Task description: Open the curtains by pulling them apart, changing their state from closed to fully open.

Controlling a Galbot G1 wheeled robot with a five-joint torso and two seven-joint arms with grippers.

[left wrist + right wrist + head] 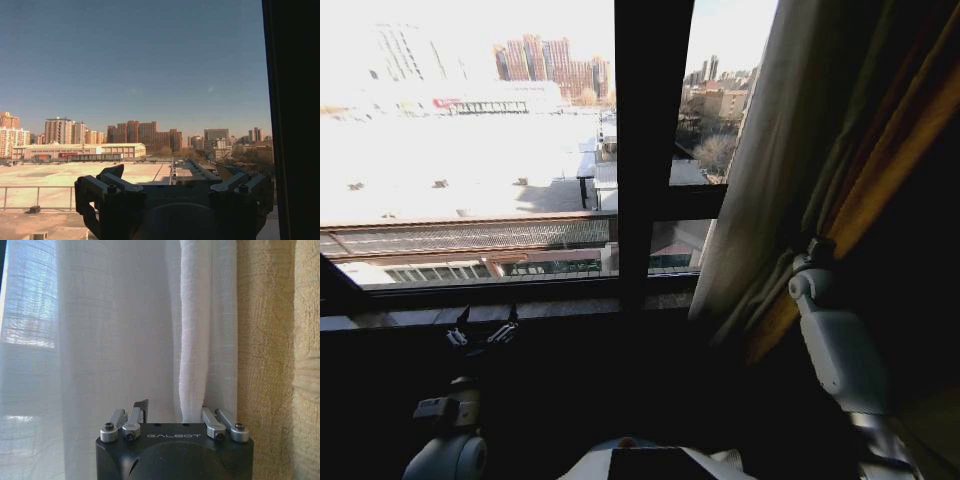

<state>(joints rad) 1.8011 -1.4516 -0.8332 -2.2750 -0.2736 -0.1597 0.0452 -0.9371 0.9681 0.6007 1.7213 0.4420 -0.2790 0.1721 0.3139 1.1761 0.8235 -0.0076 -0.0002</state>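
The curtains point(760, 160) hang gathered at three o'clock of the window, long axis vertical, glass bare to their left. At seven o'clock the left gripper point(482, 333) waits unclenched, holding nothing, near the sill point(520, 312). At four o'clock the right gripper point(814, 255) sits against the sheer folds, a pleat point(192, 340) between its fingers point(212, 419); whether it grips I cannot tell. The right arm is nearer.
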